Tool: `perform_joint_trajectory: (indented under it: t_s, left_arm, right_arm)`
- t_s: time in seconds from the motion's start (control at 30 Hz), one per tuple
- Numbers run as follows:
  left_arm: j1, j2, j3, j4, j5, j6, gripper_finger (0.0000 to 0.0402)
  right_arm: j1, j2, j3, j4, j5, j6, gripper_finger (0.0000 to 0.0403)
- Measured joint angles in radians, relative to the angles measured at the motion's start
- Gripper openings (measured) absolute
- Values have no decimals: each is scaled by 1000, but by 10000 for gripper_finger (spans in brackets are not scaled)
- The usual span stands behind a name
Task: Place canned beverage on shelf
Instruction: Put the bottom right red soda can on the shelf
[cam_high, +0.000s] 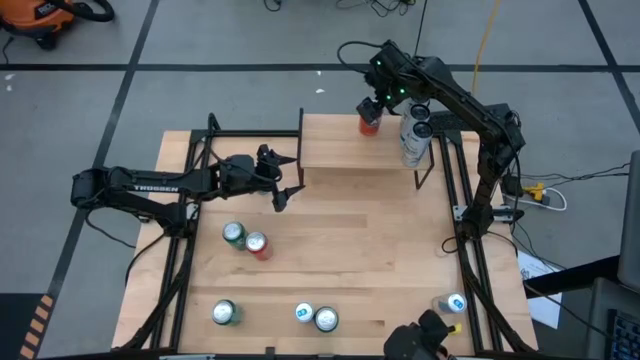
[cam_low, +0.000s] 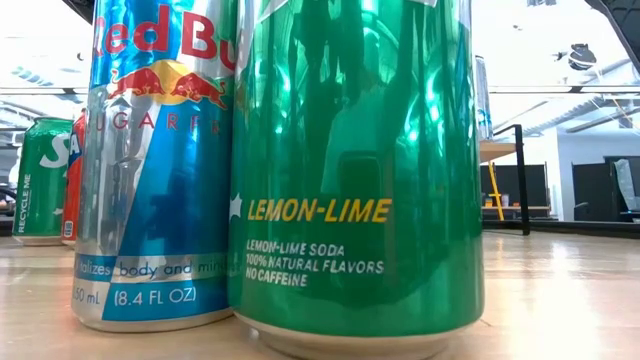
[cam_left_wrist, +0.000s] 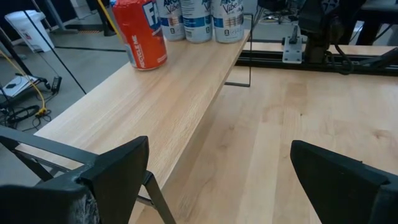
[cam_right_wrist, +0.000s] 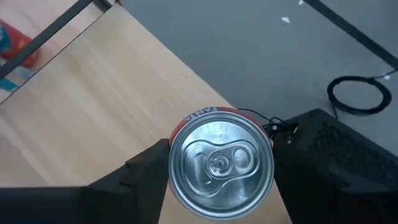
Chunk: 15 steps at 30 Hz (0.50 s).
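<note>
Red soda can upright on the shelf, right gripper straddling it.
Rigid, smooth, probably slippery: grip mid-body. Whether the right fingers touch it, I cannot tell; left gripper waits open beside the shelf.

On the shelf, toward its right end: one can, then three cans clustered rightward; six cans scattered on table in front

Robotics lab or workshop

A light-wood table on a black metal frame stands on grey taped floor, with loose cables and an orange shop vacuum.
</note>
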Motion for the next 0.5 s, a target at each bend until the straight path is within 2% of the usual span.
perform_joint_trajectory:
  t_s: [0.5]
  left_arm:
    - [0, 0, 0, -13, 0, 0, 384]
  right_arm:
    - [-2, -2, -1, -61, 20, 59, 242]
